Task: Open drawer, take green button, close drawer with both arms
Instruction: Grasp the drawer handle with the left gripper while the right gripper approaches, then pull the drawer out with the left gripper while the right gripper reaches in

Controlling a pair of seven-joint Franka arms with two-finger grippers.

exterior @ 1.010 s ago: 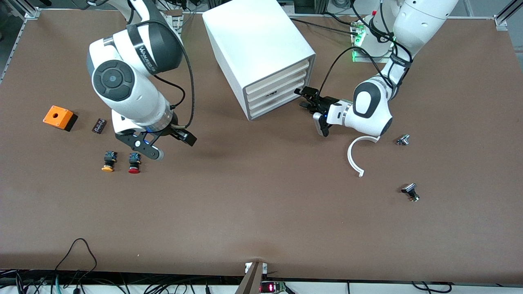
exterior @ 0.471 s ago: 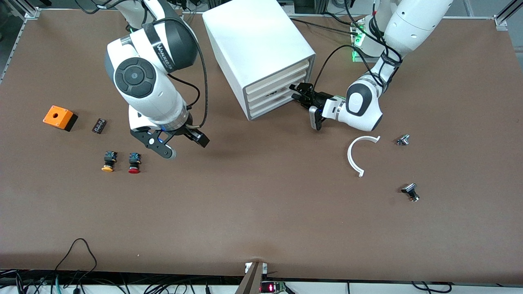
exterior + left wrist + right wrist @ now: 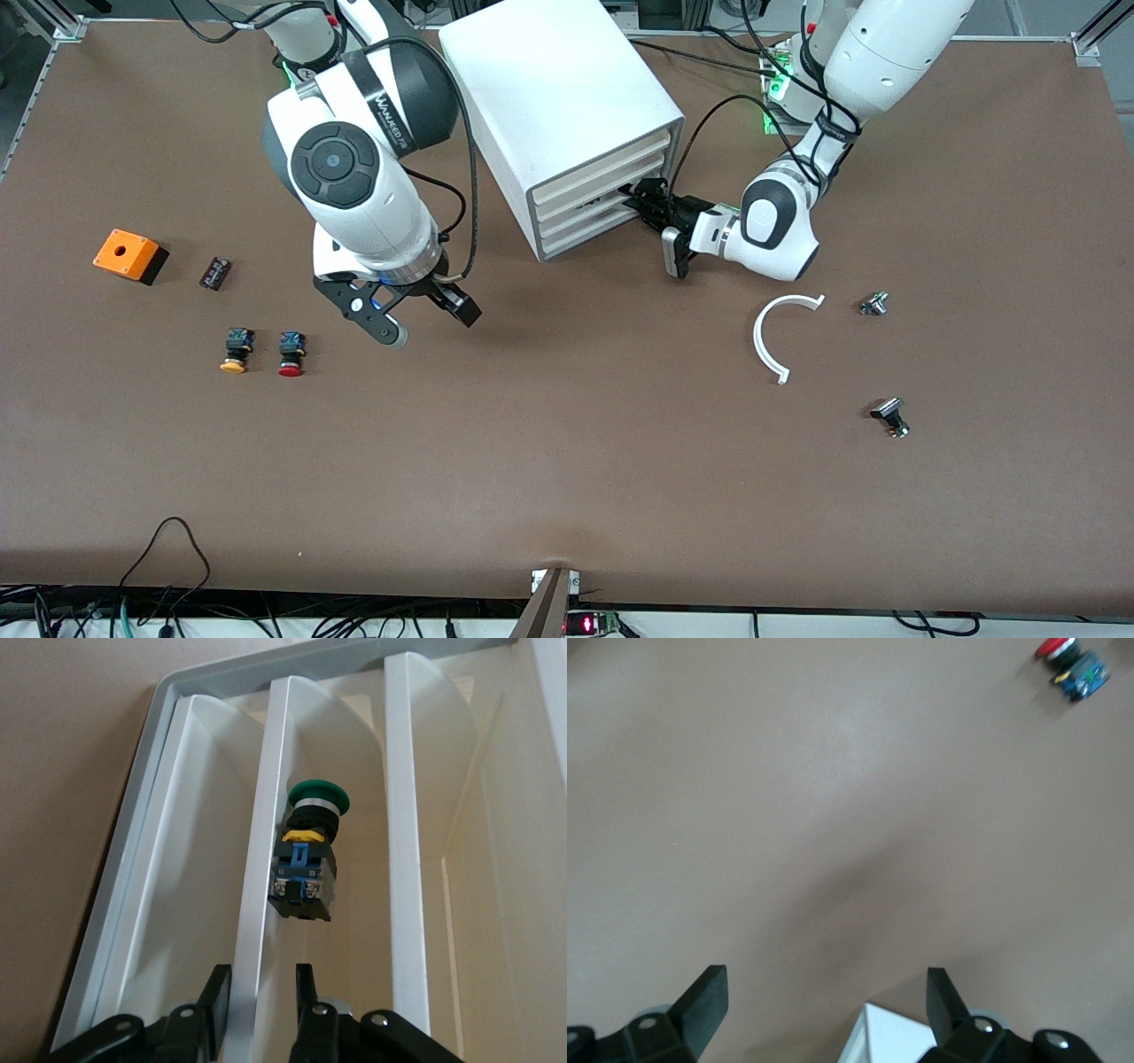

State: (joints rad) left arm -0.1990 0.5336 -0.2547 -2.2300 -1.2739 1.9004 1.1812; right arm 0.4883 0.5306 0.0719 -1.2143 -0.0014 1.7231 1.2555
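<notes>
The white four-drawer cabinet [image 3: 567, 97] stands near the robots' bases. My left gripper [image 3: 649, 198] is at its front, level with the drawer [image 3: 576, 219], third from the top. In the left wrist view the left gripper [image 3: 260, 997] is open, its jaws narrowly straddling the drawer's cream front lip [image 3: 259, 904]. One finger touches the lip; the other stands a little off it. The green-capped button [image 3: 308, 859] lies inside the drawer, just past the lip. My right gripper [image 3: 427, 323] hangs wide open over bare table beside the cabinet, nothing between its fingers [image 3: 709, 988].
A red-capped button [image 3: 291, 353] and a yellow-capped button [image 3: 234, 350] lie toward the right arm's end, with an orange box [image 3: 129, 254] and a small black part [image 3: 214, 272]. A white curved piece [image 3: 767, 341] and two small metal parts [image 3: 874, 304] [image 3: 890, 416] lie toward the left arm's end.
The left gripper moved in to the cabinet's front and its jaws narrowed around the drawer's lip. The right arm swung from over the red-capped button toward the cabinet, still open.
</notes>
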